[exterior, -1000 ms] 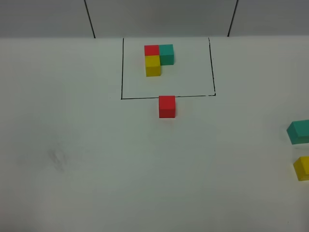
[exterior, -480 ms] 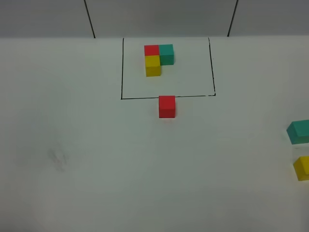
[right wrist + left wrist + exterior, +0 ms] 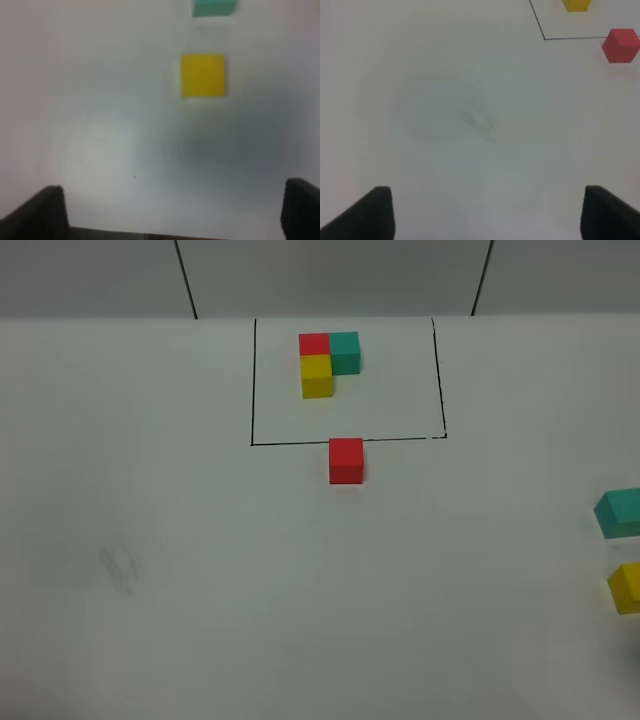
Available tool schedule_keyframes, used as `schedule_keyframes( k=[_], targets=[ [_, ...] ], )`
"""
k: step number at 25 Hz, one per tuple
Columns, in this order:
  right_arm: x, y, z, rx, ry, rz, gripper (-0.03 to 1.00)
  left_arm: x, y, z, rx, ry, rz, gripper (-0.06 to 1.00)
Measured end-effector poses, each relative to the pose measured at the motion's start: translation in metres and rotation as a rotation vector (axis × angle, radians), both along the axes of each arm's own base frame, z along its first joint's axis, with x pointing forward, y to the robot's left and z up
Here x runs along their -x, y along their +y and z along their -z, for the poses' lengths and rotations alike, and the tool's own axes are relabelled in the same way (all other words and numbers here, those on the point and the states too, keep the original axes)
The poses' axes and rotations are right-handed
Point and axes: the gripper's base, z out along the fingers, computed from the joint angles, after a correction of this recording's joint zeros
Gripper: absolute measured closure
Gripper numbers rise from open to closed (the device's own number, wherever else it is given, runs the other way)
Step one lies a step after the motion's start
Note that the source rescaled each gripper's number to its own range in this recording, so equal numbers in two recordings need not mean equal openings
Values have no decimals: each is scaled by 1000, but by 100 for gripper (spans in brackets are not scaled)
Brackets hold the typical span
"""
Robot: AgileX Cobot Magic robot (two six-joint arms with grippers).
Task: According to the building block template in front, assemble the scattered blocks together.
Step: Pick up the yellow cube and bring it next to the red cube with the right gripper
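The template [image 3: 327, 362], an L of red, teal and yellow cubes, sits inside a black outline [image 3: 252, 390] at the back. The loose red cube [image 3: 346, 460] touches the outline's front line; it also shows in the left wrist view [image 3: 621, 45]. The loose teal cube [image 3: 621, 512] and yellow cube [image 3: 627, 587] lie at the right edge. The right wrist view shows the yellow cube [image 3: 202, 75] and teal cube [image 3: 214, 7] ahead of the open, empty right gripper [image 3: 172, 212]. The left gripper [image 3: 487, 212] is open and empty over bare table. Neither gripper shows in the exterior view.
The white table [image 3: 200, 570] carries a faint smudge [image 3: 120, 565] at the front left. A grey back wall with two dark seams [image 3: 186, 280] runs behind the table.
The cubes have not moved. A faint dark shadow appears at the lower right corner of the exterior view.
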Motion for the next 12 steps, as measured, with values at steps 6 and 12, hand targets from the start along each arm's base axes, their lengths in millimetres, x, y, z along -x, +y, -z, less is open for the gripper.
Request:
schedule_keyframes(
  k=[6, 12],
  targets=[
    [-46, 1, 37, 6, 137, -1, 21, 0, 0, 0, 0, 0, 0, 16],
    [-70, 0, 57, 27, 137, -6, 21, 0, 0, 0, 1, -1, -1, 16]
  ],
)
